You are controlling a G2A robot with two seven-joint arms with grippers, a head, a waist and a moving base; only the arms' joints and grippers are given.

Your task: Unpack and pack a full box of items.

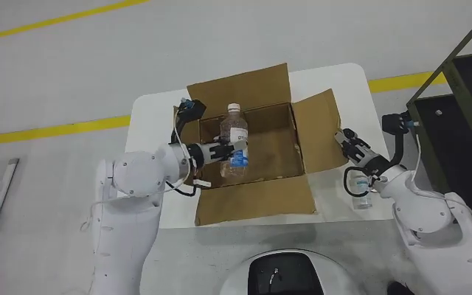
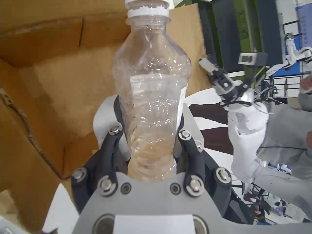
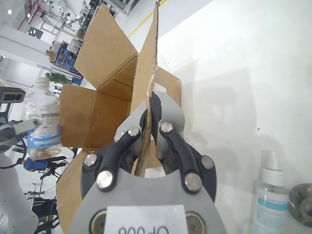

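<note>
- left gripper (image 2: 146, 116) pinches the water bottle (image 2: 151, 74) above the cardboard box (image 1: 258, 147), likely mid-transfer.
- right gripper (image 3: 150, 115) is pressed together on the 3 o'clock flap (image 3: 152, 49), seemingly to hold the box steady.
- spray bottle (image 1: 360, 195) lies on the table at the box's 4 o'clock.

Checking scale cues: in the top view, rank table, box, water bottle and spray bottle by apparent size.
1. table
2. box
3. water bottle, held over the box in the left hand, perhaps nearer the camera
4. spray bottle, on its side on the table; this last pair is unsure
</note>
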